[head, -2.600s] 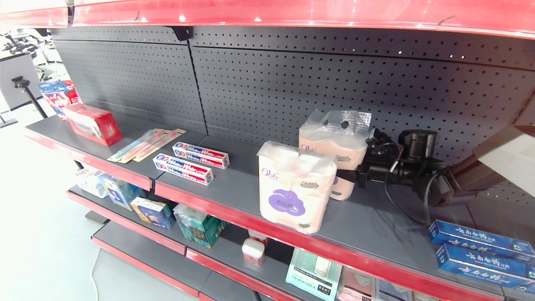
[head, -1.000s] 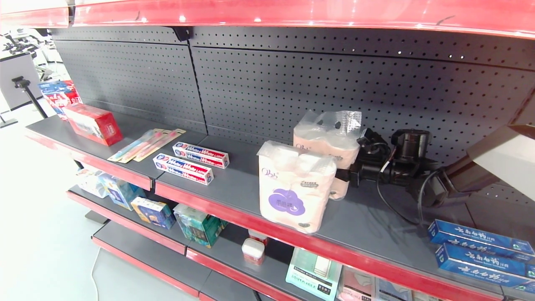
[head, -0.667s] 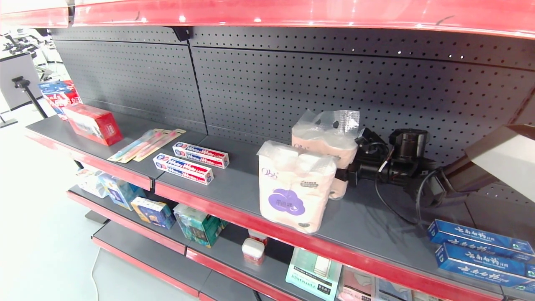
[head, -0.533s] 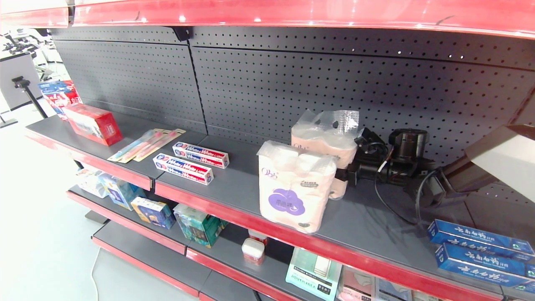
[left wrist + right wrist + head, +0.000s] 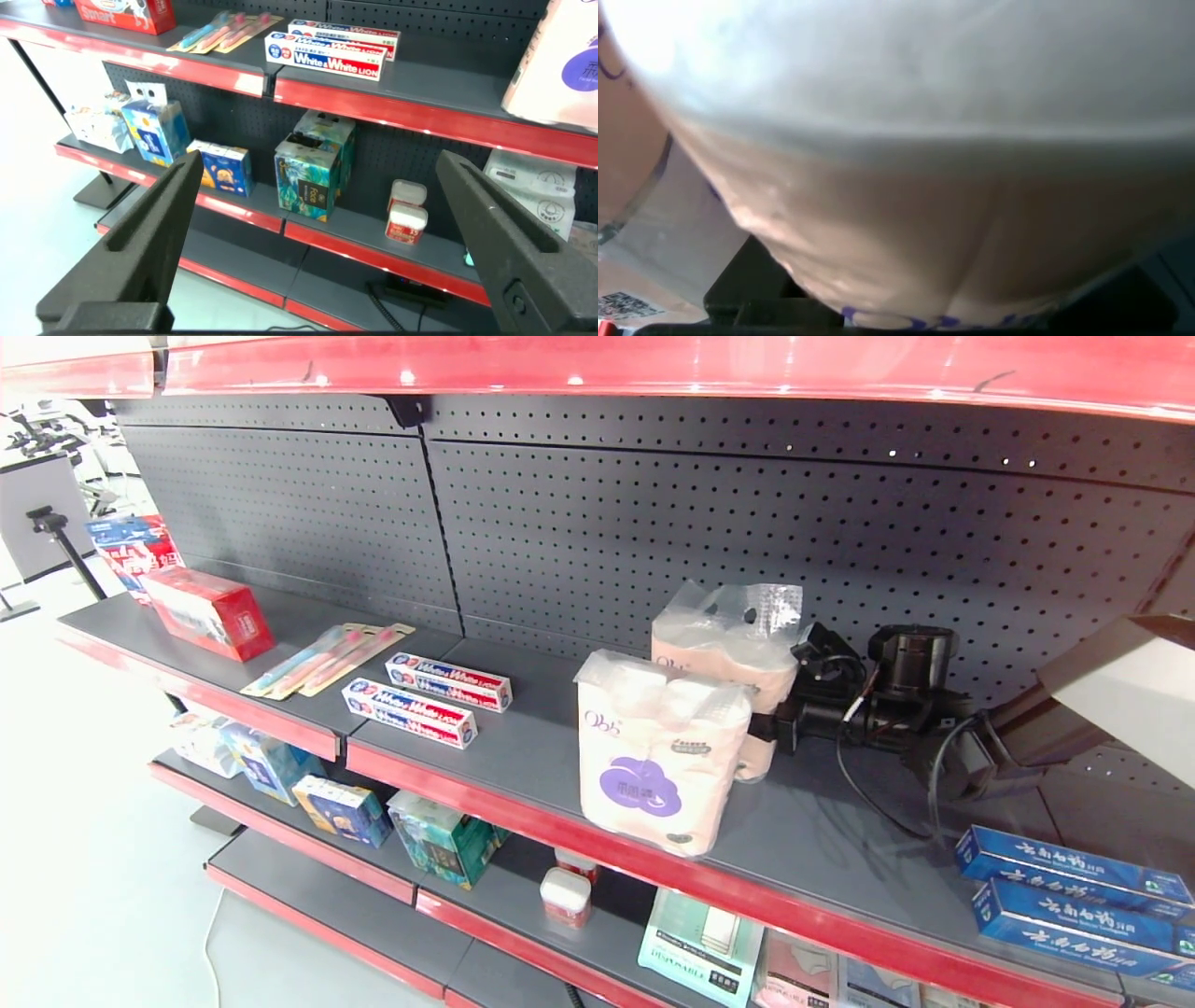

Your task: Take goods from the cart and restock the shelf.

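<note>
Two peach toilet-paper packs stand on the middle shelf. The front pack sits near the shelf's red edge. The rear pack stands just behind it, near the pegboard, with its base on or just above the shelf, and my right gripper is shut on its right side. In the right wrist view that pack's wrap presses close against the camera. My left gripper hangs open in front of the lower shelves, holding nothing.
Two white toothpaste boxes, toothbrush packs and a red box lie left on the same shelf. Blue toothpaste boxes lie at the right. The lower shelves hold boxed goods. A red shelf overhangs above.
Since 2.6 s ago my right gripper has carried the rear pack a little to the left, closer behind the front pack. Over the last half second nothing has moved.
</note>
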